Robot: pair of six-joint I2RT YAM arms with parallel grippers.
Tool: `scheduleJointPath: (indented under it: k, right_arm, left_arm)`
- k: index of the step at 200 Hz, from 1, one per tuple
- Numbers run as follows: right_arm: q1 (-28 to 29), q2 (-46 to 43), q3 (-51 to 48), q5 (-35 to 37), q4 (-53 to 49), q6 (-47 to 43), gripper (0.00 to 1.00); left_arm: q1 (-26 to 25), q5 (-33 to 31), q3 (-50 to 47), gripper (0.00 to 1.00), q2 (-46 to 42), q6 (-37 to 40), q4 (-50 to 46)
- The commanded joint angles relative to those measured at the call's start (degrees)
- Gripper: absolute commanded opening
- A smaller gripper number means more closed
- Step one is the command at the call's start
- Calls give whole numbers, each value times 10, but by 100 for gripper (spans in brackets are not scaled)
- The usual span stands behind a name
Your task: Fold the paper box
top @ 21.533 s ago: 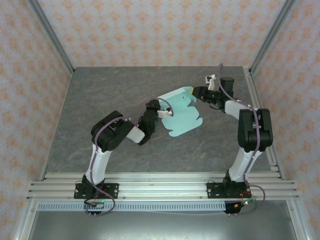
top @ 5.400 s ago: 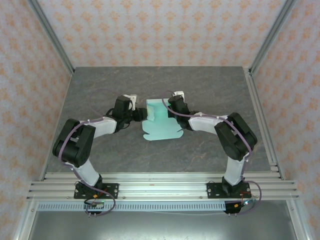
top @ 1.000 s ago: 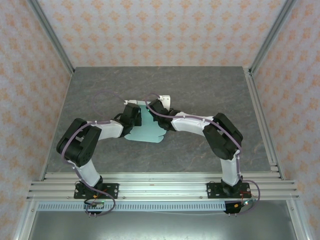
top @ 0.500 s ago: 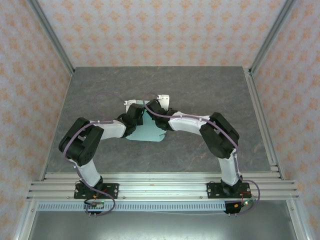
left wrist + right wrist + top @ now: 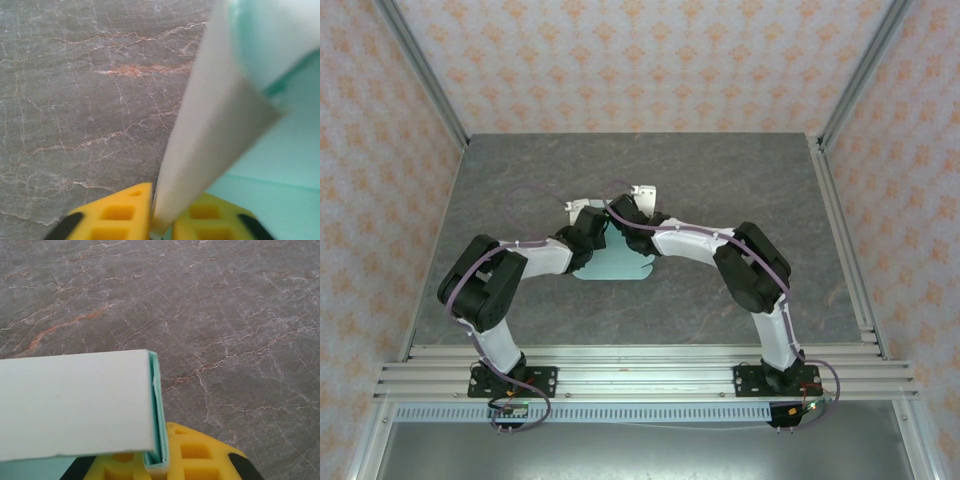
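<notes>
The paper box (image 5: 620, 263) is pale mint card lying partly flat in the middle of the table, its far edge raised under both wrists. My left gripper (image 5: 601, 226) comes from the left and my right gripper (image 5: 613, 219) from the right, and they meet at that raised edge. In the left wrist view a pale upright flap of the paper box (image 5: 220, 120) runs between the yellow fingers of my left gripper (image 5: 170, 199), which are slightly open. In the right wrist view my right gripper (image 5: 157, 456) is shut on a doubled-over wall of the paper box (image 5: 75, 405).
The grey marbled table (image 5: 520, 180) stretches round the box on all sides. Aluminium rails (image 5: 840, 200) border the table at the right, left and near edges. Patterned walls close in the back and sides.
The right gripper has moved left toward the left gripper, and both now sit close together over the box's far edge. Less of the flat card shows between the arms.
</notes>
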Motion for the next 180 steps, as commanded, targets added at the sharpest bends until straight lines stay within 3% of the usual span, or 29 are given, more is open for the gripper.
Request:
scheduleJointPath:
  k: [1, 22, 52, 80, 96, 112, 140, 180]
  right_arm:
    - [-2, -2, -15, 64, -88, 26, 0]
    - [-2, -5, -13, 56, -85, 38, 0]
    - [-2, -6, -4, 38, -81, 53, 0]
    - [-2, -15, 1, 16, -80, 71, 0]
    - [-2, -22, -1, 3, -78, 84, 0]
    - [-2, -27, -5, -13, -70, 96, 0]
    - [-3, -27, -6, -34, -56, 110, 0]
    - [-3, -26, -6, -51, -50, 124, 0]
  left_arm:
    - [11, -45, 22, 34, -32, -42, -28]
    - [9, 4, 21, 65, -73, -27, -37]
    - [8, 89, 10, 93, -151, -24, -79]
    - [9, 89, -11, 99, -255, -34, -146]
    - [14, 72, -9, 100, -309, -81, -225]
    - [26, 97, -27, 100, -356, -127, -272]
    - [55, 216, -147, 99, -428, -219, -197]
    - [40, 266, -246, 99, -451, -309, -101]
